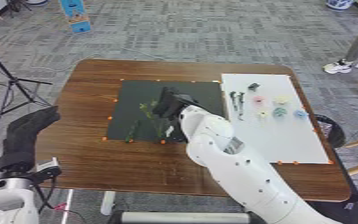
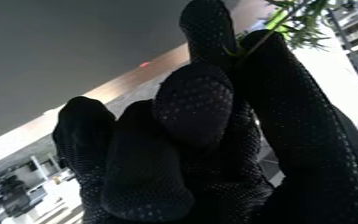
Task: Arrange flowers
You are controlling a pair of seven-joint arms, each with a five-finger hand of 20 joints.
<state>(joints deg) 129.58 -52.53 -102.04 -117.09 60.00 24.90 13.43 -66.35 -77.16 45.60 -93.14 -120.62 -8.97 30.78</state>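
Observation:
In the head view, my right hand [image 1: 170, 103] is over the middle of the black mat [image 1: 193, 86], beside a leafy green sprig [image 1: 147, 111]. The right wrist view shows the right hand [image 2: 193, 107] with its fingers pinching a thin green stem [image 2: 262, 42] near their tips. Another green stem [image 1: 132, 131] lies at the mat's near left part. Pink [image 1: 260, 100], yellow [image 1: 282, 100], teal [image 1: 280, 112] and blue [image 1: 301, 114] flowers lie on the white board [image 1: 286, 145]. My left hand [image 1: 29, 135] is open, left of the table.
Dark slender pieces [image 1: 238, 104] and a small dark object [image 1: 253, 86] lie on the white board. Orange markers edge the mat and board on the brown table [image 1: 87, 120]. A black tripod [image 1: 11, 77] stands on the floor at the left.

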